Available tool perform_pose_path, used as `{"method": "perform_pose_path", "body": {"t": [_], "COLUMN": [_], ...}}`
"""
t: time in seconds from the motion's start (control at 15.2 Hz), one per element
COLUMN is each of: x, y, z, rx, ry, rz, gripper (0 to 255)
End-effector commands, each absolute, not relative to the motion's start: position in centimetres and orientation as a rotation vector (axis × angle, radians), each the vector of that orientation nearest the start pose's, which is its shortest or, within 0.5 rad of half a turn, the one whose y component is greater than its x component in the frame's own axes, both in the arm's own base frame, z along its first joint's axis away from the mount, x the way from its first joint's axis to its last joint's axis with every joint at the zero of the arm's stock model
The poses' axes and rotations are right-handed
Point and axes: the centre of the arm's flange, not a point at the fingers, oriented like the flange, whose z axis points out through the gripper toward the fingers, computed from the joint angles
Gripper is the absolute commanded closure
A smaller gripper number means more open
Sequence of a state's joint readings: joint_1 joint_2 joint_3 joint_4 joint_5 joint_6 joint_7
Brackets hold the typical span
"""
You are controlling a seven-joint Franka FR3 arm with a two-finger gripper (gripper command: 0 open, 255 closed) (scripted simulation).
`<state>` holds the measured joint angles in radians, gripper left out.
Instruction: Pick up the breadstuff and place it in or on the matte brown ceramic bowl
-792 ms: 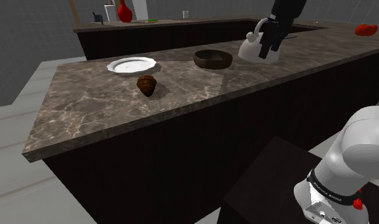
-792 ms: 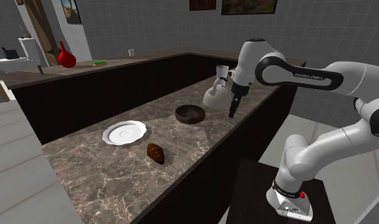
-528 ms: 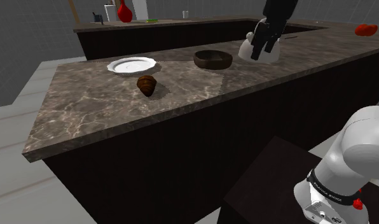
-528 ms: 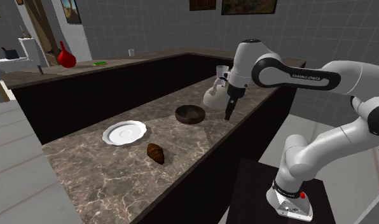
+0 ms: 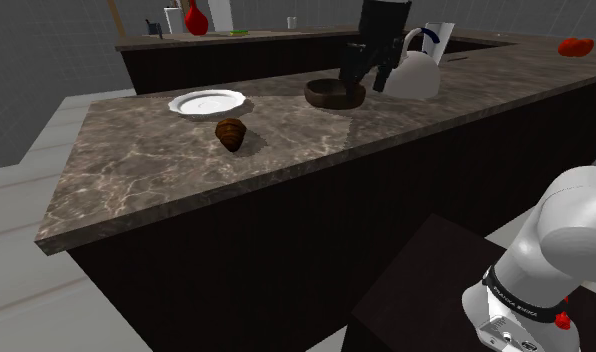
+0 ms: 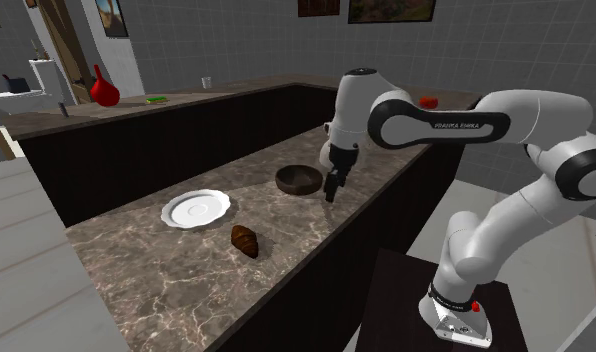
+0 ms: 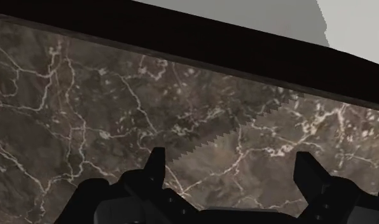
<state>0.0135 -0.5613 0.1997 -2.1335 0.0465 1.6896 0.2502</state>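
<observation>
In the second exterior view, the white arm [image 6: 526, 100] has a black band [image 6: 436, 127] along its forearm link. On this band stands one short line of small white capital letters. It reads "FRANKA EMIKA", the name of the maker, though the first letters are not fully clear. In the shoulder view, a black ring [image 5: 521, 298] goes around the lowest part of the arm, just above the stand [image 5: 426, 285]. This ring also carries a line of small white letters, but they are too small to read.
</observation>
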Motion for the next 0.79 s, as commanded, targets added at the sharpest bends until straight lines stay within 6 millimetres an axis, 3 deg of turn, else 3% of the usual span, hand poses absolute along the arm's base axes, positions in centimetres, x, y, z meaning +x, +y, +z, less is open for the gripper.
{"method": "perform_pose_path", "body": {"t": [0.0, 0.73], "x": [39.1, 48.1], "y": [12.7, 24.1], "z": [62.2, 60.9], "rx": [-3.164, -3.135], "ry": [0.131, 0.281], "rz": [-0.179, -0.129], "gripper": [0, 0]}}
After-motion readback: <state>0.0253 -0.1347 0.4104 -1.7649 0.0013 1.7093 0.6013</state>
